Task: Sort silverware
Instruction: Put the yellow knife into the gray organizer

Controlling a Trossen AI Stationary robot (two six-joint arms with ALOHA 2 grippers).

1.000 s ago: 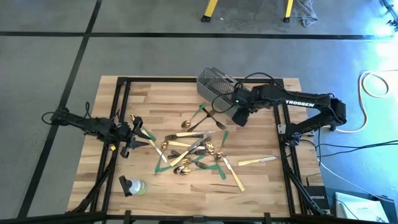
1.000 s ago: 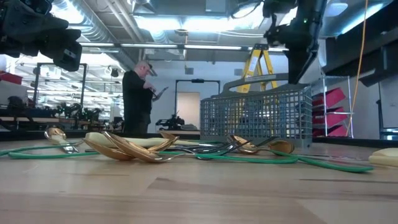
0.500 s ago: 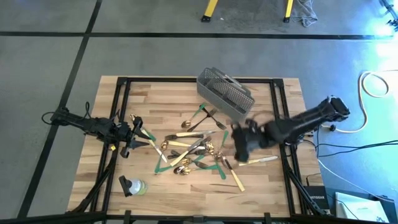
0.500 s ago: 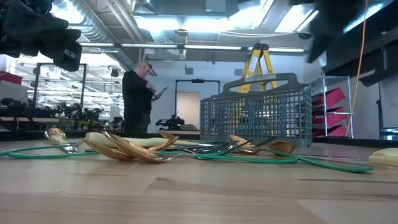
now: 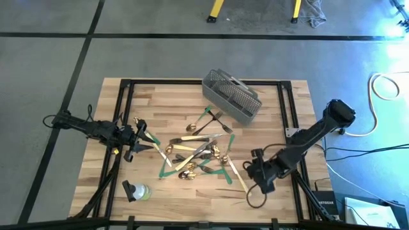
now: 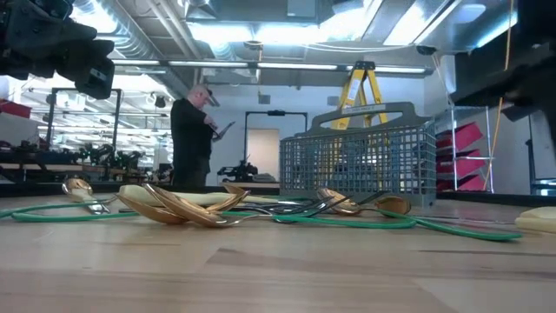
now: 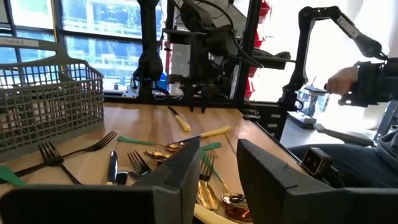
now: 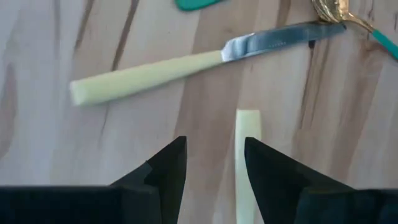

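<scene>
Currently: right gripper low over table's near-right part, fingers parted, nothing between them. Knife just beyond fingertips, cream handle end showing; second knife lying crosswise farther on. Silverware pile mid-table with some green handles; basket at far edge. Left gripper waiting at table's left, fingers slightly apart, empty. Recommended: straddle handle squarely, descend until fingertips near wood, close mid-handle, lift level. Risk: knife skidding if pinched off-centre.
</scene>
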